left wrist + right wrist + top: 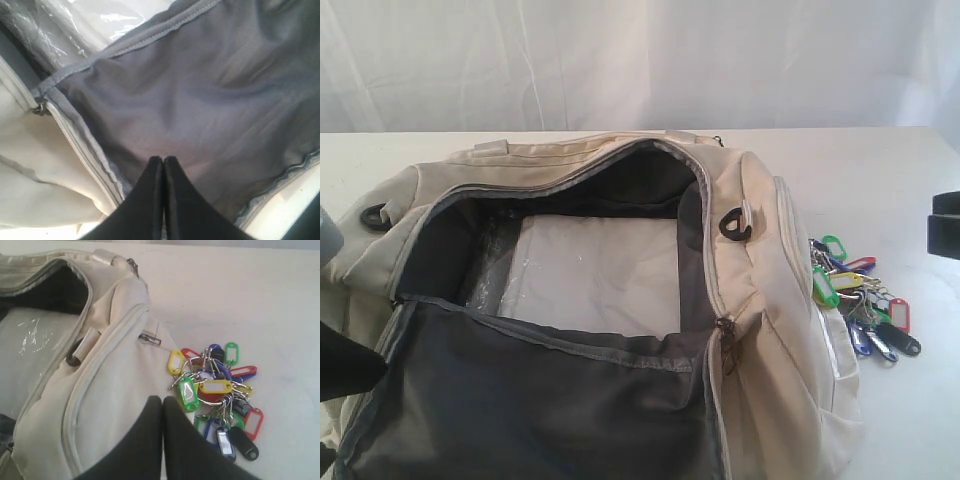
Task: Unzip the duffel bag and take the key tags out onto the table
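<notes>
At the left of the scene, the left gripper was shown with its two dark fingers pressed together and nothing pinched between them, poised over the dark grey lining of the flap of the duffel bag. Whether the fingertips touched the cloth could not be told. The flap was laid open towards the near edge of the bag, judged to be so placed that the main compartment would be kept exposed. Inside the bag only a pale panel wrapped in clear plastic was seen on the floor of the compartment, and no tags were seen there. The zipper was seen run fully open, its pull hanging at the bag's right corner. Just beside the bag's right end, the key tags were spread in a loose bunch on the white table, with green, blue, red and yellow tags on metal rings, so the task was judged to be all but finished. In the right wrist view, the right gripper was shown with its fingers likewise pressed together and empty, held above the bag's cream end panel. The key tags lay just beyond its tips, near but not gripped.
</notes>
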Controlling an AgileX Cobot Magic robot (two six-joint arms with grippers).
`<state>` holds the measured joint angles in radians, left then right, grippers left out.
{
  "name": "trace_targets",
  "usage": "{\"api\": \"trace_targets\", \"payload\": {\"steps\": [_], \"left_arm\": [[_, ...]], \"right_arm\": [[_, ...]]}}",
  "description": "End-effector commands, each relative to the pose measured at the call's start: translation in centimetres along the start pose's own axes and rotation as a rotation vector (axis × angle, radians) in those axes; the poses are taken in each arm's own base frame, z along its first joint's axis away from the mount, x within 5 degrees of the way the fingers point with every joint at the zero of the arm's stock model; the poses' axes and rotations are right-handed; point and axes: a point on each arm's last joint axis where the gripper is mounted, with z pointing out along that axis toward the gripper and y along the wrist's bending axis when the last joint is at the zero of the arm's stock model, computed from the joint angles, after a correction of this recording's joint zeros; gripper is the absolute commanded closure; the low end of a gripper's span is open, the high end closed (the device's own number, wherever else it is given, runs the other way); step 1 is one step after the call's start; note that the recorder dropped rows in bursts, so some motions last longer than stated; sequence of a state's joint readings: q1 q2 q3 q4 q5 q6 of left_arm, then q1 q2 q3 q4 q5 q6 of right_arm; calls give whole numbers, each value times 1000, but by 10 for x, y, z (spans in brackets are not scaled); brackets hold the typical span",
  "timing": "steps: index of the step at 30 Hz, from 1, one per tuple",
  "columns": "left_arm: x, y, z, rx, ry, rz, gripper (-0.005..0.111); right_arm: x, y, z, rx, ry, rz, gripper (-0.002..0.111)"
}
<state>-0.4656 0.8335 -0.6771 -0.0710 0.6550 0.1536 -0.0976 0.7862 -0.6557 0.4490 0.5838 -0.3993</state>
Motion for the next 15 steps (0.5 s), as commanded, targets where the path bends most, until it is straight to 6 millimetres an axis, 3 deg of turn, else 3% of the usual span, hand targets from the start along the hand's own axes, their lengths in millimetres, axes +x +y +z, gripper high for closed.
{"api": "trace_targets", "payload": {"steps": [1, 15], "left_arm": [[0, -1, 0, -5, -21, 28, 107], [0, -1, 0, -5, -21, 28, 107]], "right_arm": [[3, -1, -2, 17, -54, 24, 108], [2, 1, -2, -3, -61, 89, 108]]}}
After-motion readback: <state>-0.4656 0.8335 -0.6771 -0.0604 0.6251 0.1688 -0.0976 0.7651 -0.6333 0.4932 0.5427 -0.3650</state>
